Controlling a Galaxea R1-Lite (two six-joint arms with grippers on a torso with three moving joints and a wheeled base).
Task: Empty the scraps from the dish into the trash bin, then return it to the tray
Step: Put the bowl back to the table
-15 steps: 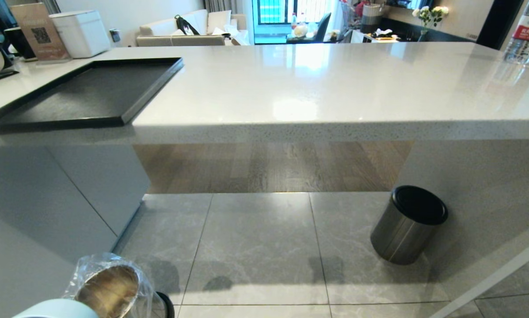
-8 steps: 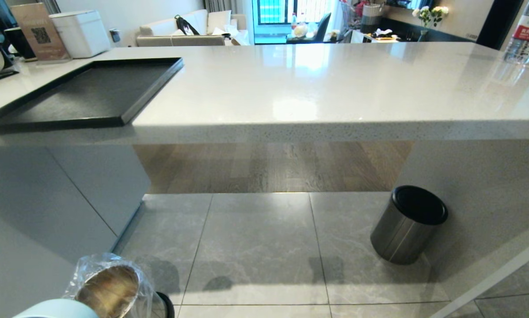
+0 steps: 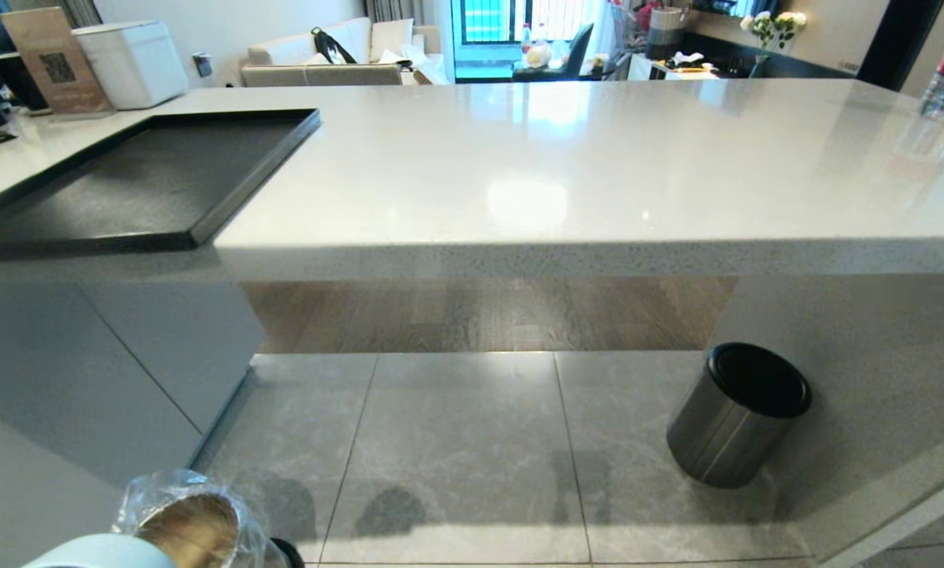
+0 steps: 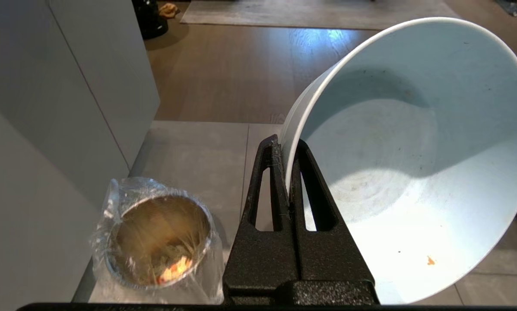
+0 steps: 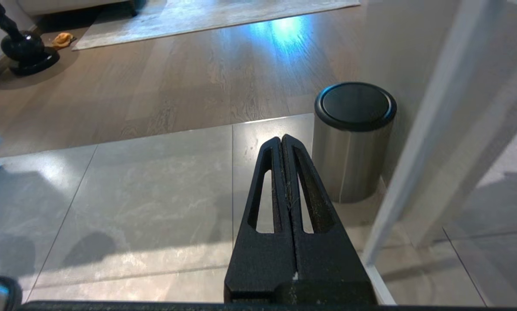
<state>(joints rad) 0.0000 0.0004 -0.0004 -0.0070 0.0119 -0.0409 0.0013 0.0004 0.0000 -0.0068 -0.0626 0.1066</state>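
A grey tiled floor [image 3: 456, 457] lay under a white counter [image 3: 566, 173]. Nearest, the left gripper [image 4: 286, 149] was clamped on the rim of the tilted bowl [image 4: 413, 164], one orange crumb inside. Just beside it stood the bagged bin [image 4: 157, 242], scraps [image 4: 174, 270] at its bottom. The right gripper [image 5: 286, 149] hung shut, empty, near a darker bin [image 5: 351, 138]. Farther off, the black tray [image 3: 140, 177] sat on the counter.

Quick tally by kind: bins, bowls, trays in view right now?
Bins: 2, a shiny steel bin with clear bag liner and a darker steel bin with black lid
Bowls: 1, the pale blue-white round bowl, clamped at its rim
Trays: 1, the flat black rectangular tray
Total: 4
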